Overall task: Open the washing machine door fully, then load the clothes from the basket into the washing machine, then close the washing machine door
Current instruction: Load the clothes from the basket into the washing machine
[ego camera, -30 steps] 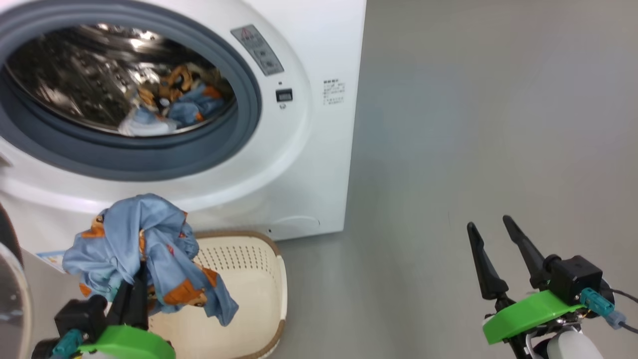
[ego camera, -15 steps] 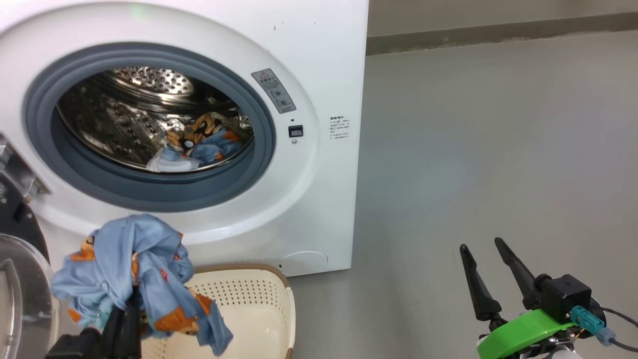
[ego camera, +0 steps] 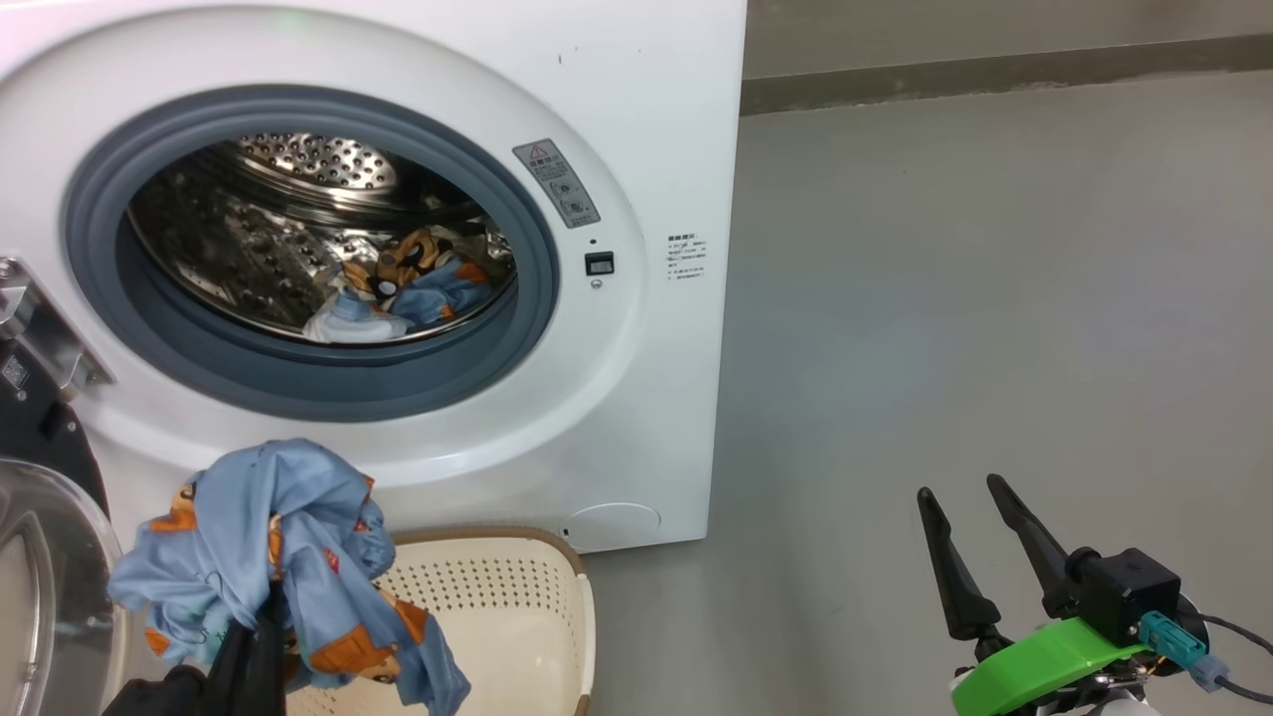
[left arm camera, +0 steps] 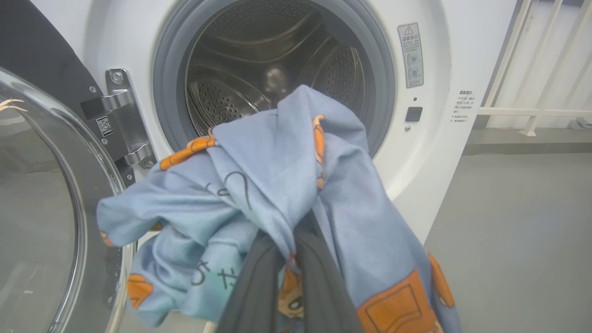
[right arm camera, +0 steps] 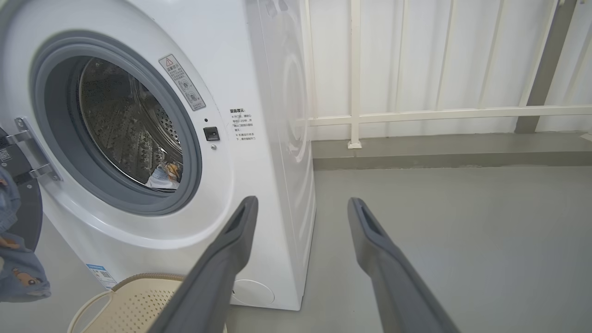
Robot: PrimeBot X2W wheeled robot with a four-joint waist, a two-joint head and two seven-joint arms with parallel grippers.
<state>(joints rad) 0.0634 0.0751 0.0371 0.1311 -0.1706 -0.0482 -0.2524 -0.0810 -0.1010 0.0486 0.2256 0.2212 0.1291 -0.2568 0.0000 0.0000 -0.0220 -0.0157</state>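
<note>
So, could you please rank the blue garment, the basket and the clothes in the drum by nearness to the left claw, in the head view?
1. Blue garment: pinched in the shut left claw, lower left.
2. Basket: on the floor, just right of it.
3. Clothes in the drum: farther up, inside the washing machine.

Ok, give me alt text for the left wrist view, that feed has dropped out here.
The left gripper is shut on a crumpled blue garment with orange prints, holding it up in front of the open steel drum of the white washing machine. The washing machine door stands swung open at the left.
</note>
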